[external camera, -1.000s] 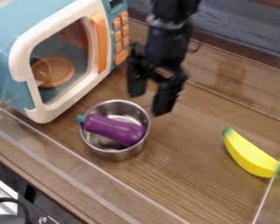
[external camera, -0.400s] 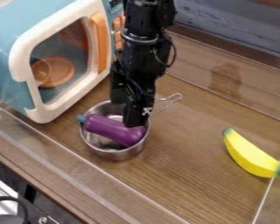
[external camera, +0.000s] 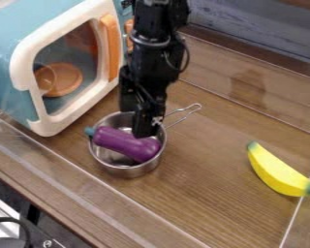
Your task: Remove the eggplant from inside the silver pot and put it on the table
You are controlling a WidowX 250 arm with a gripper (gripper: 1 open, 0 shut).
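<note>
Just below the spread fingers (external camera: 136, 108) lies the eggplant (external camera: 127, 142), still inside the silver pot (external camera: 128, 161); they grip nothing; the pot stands on the table (external camera: 209, 194).

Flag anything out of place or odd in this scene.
The eggplant lies in the silver pot, under the open gripper. An orange bowl sits in the toy microwave. A banana lies loose on the table. Nothing looks spilled or damaged.
</note>
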